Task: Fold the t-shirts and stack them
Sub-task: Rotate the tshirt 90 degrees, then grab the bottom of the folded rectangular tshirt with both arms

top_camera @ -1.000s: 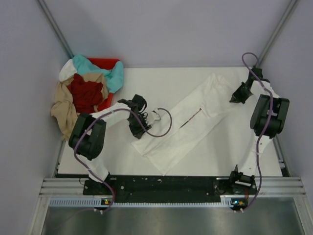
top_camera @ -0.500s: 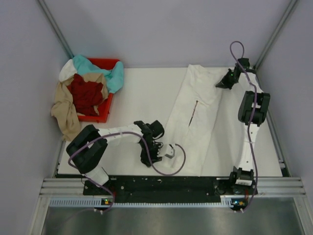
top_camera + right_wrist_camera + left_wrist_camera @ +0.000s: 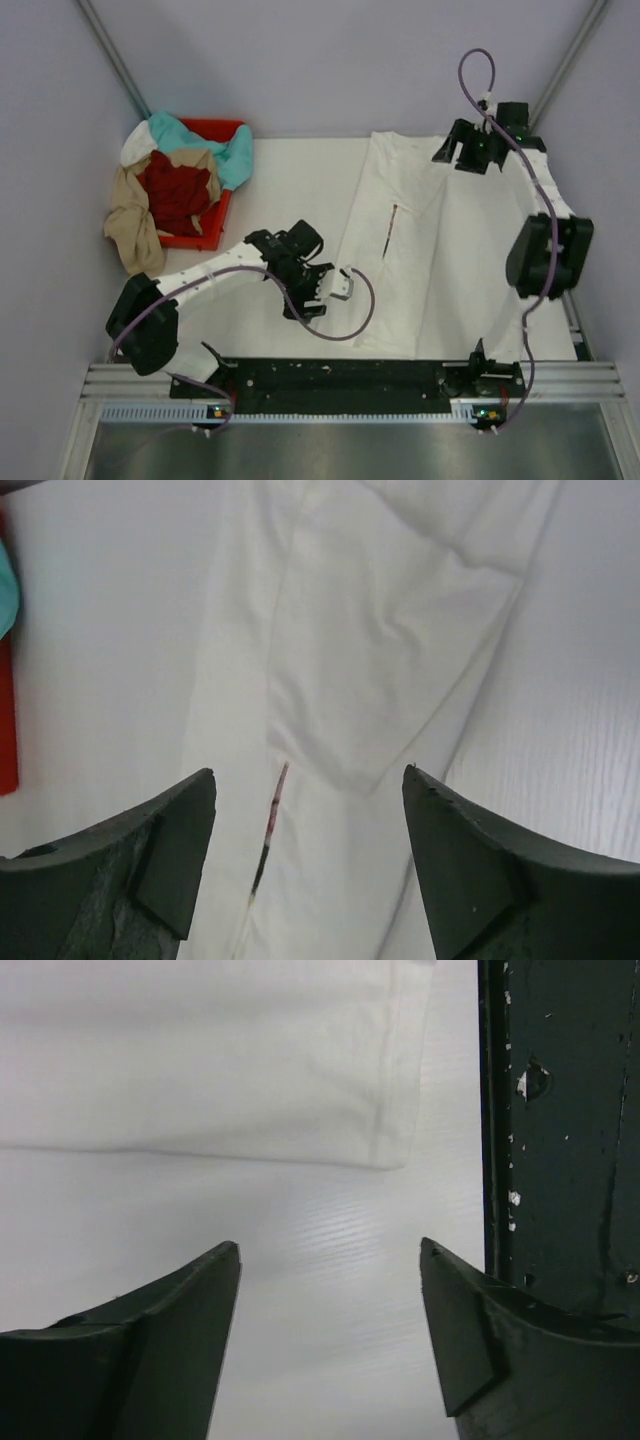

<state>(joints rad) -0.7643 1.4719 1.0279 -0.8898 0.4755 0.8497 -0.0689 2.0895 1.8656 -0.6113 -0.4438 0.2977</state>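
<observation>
Jaws on both sides stand spread and empty: the left gripper (image 3: pixel 330 1250) hovers over the table (image 3: pixel 320 1220) just short of a hem corner of the white tee (image 3: pixel 220 1060), and the right gripper (image 3: pixel 310 775) hangs above its far end, where a sleeve lies folded inward. The tee lies as a long band, sides apparently turned in, print almost hidden. By my reading one shirt is half folded; crosswise folds remain. Other tees (image 3: pixel 175 190) sit heaped in and over the bin (image 3: pixel 212 127), untouched; no stack is started.
</observation>
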